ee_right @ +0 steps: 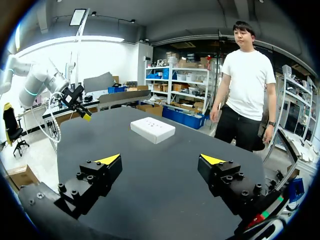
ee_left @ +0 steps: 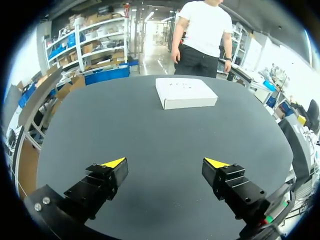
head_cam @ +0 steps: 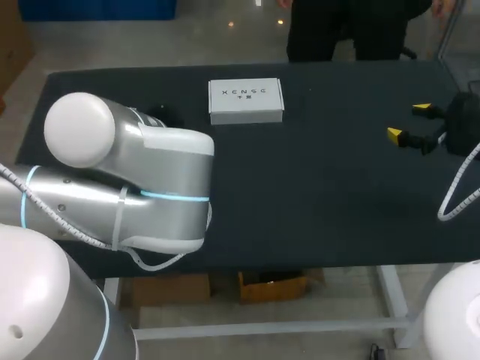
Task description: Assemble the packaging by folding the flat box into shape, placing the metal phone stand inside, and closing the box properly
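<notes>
Bare dark table (head_cam: 322,195) surrounds a shut white box (head_cam: 246,100), which sits at 12 o'clock on the tabletop near the far edge, folded into shape with its lid flat. From above, my left arm (head_cam: 127,172) fills the 9 o'clock side, its thick grey links covering that part of the table and hiding my left gripper from this view. A white cable (head_cam: 459,191) loops down beside my right arm at 3 o'clock. My right gripper (head_cam: 409,121) hangs at 3 o'clock over the table, well apart from the box, yellow tips spread and holding nothing.

The left wrist view supplies what the overhead one cannot: my left gripper (ee_left: 165,163), fingers wide apart and empty. The box (ee_left: 186,92) lies ahead of it at roughly 1 o'clock, well apart, with only dark tabletop between. The right wrist view shows my right gripper (ee_right: 161,159) likewise spread and empty. Here the box (ee_right: 153,129) lies ahead at 12 o'clock, seen corner-on, its side walls plainer than in the overhead view, with tabletop alone lying between
</notes>
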`<state>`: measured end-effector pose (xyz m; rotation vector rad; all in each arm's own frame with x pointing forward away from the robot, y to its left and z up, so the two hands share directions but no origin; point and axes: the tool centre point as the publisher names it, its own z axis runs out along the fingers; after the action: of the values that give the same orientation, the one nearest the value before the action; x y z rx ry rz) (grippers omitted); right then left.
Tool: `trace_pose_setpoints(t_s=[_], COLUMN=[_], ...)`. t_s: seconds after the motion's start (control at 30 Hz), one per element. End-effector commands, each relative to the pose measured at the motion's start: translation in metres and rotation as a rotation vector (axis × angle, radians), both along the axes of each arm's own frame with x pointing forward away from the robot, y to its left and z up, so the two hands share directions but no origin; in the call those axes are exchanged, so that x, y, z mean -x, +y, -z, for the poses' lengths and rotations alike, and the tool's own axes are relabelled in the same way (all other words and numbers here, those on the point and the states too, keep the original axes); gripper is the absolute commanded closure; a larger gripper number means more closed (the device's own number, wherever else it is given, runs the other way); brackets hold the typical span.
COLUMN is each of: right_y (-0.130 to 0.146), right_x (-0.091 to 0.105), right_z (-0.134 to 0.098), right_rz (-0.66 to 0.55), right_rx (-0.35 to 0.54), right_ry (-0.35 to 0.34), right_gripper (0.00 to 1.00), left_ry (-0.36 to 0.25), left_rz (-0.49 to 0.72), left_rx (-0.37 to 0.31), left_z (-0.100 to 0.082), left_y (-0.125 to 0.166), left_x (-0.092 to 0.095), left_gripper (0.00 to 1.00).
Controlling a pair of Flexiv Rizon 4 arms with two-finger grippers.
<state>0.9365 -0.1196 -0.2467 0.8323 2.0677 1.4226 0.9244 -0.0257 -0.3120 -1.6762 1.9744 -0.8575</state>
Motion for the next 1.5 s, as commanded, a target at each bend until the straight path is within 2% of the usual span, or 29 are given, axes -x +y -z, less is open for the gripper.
trace_pose_setpoints(t_s=[0.03,0.3,0.53,0.6,0.77,0.93,1.1,1.23,1.37,1.5], right_y=[-0.001,-0.001,-0.001,-0.001,-0.001,-0.001,-0.001,-0.001,-0.001,-0.001], right_x=[0.001,0.001,0.001,0.001,0.001,0.001,0.001,0.001,0.001,0.001], right_z=[0.000,0.000,0.000,0.000,0.000,0.000,0.000,0.000,0.000,0.000], right_rz=[-0.001,-0.001,-0.001,-0.001,-0.001,-0.001,-0.001,-0.001,-0.001,-0.001], right_rx=[-0.002,-0.002,-0.002,-0.002,-0.002,-0.002,-0.002,-0.002,-0.002,-0.002], right_ry=[-0.001,-0.001,-0.001,-0.001,-0.001,-0.001,-0.001,-0.001,-0.001,-0.001], right_gripper=[0.00,0.00,0.00,0.00,0.00,0.00,0.00,0.00,0.00,0.00], left_ry=[-0.150,-0.178,-0.185,-0.176,-0.145,-0.085,-0.030,-0.009,-0.056,-0.115], left_rz=[-0.005,0.026,0.135,0.179,0.246,0.217,0.180,0.177,0.272,0.412], left_rx=[-0.004,-0.015,0.008,0.018,-0.014,-0.058,-0.082,-0.093,-0.121,-0.142], left_z=[0.006,0.002,-0.019,-0.024,-0.032,-0.037,-0.035,-0.025,-0.013,-0.013], left_y=[0.003,0.012,0.003,0.000,-0.011,-0.020,-0.021,-0.021,-0.021,-0.019], left_x=[0.002,-0.001,-0.013,-0.020,-0.036,-0.054,-0.065,-0.067,-0.066,-0.068], left_gripper=[0.00,0.00,0.00,0.00,0.00,0.00,0.00,0.00,0.00,0.00])
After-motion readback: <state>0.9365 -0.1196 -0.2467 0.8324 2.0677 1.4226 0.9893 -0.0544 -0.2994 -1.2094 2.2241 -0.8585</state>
